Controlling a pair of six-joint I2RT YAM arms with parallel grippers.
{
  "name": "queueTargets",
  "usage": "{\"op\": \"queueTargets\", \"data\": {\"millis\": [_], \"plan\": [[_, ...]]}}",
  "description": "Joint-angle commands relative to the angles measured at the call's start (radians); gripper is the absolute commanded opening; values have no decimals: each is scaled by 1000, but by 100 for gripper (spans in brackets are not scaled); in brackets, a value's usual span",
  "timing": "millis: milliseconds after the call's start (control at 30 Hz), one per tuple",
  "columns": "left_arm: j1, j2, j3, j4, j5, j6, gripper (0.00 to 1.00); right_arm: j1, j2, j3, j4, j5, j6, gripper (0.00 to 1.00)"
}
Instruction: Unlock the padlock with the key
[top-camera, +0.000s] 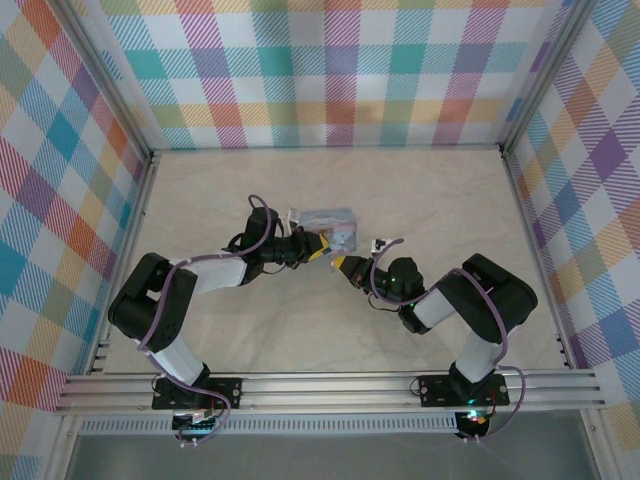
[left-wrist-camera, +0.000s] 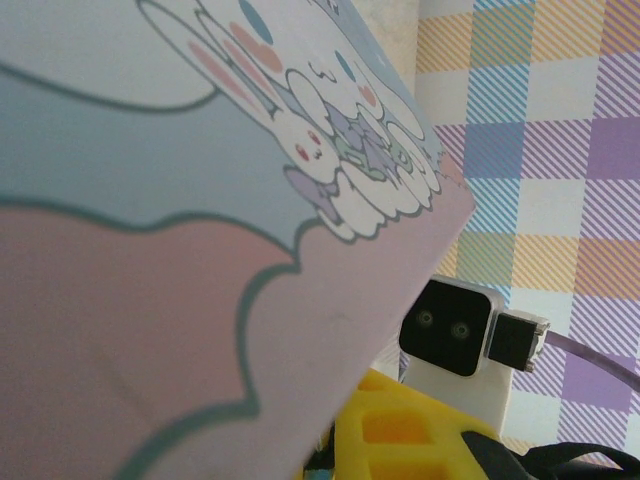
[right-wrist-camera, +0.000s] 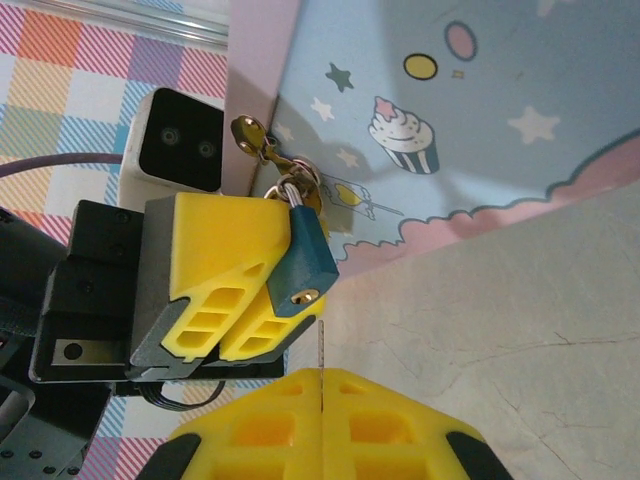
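Right wrist view: padlock (right-wrist-camera: 300, 262) is a small dark teal metal block with a brass keyhole disc at its lower end. It hangs tilted from small wire rings at the edge of the pale blue tin (right-wrist-camera: 480, 110). The tin's brass-coloured latch (right-wrist-camera: 250, 135) sits just above.

The tin is smooth and printed with stars, a cupcake and a scalloped pink band. It lies on the cream, marble-veined table (right-wrist-camera: 500, 330).

The left gripper (right-wrist-camera: 268, 312) has ribbed yellow plastic fingers on a black mount. Its fingers are close together, and the padlock body lies against their tips. I cannot tell if they pinch it (the lock hides the gap).

The right gripper (right-wrist-camera: 322, 385) has its yellow fingers clenched flush. A thin sliver stands up from the seam, too slight to identify.

Top view: both grippers meet at the tin's near side, the left gripper (top-camera: 316, 250) touching the tin (top-camera: 330, 222) and the right gripper (top-camera: 345, 266) just beside it.
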Motion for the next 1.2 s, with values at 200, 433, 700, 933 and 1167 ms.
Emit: {"op": "queueTargets", "data": {"millis": [200, 433, 700, 933, 1167], "plan": [[14, -39, -14, 60, 24, -15, 5, 7, 7, 30, 61, 12, -7, 0], [14, -40, -15, 62, 27, -15, 5, 7, 11, 43, 61, 9, -7, 0], [14, -41, -21, 71, 28, -20, 5, 8, 13, 45, 61, 17, -9, 0], [14, -42, -27, 92, 33, -34, 5, 7, 3, 40, 61, 43, -11, 0], [14, -42, -36, 119, 37, -53, 5, 9, 10, 54, 61, 41, -4, 0]]}}
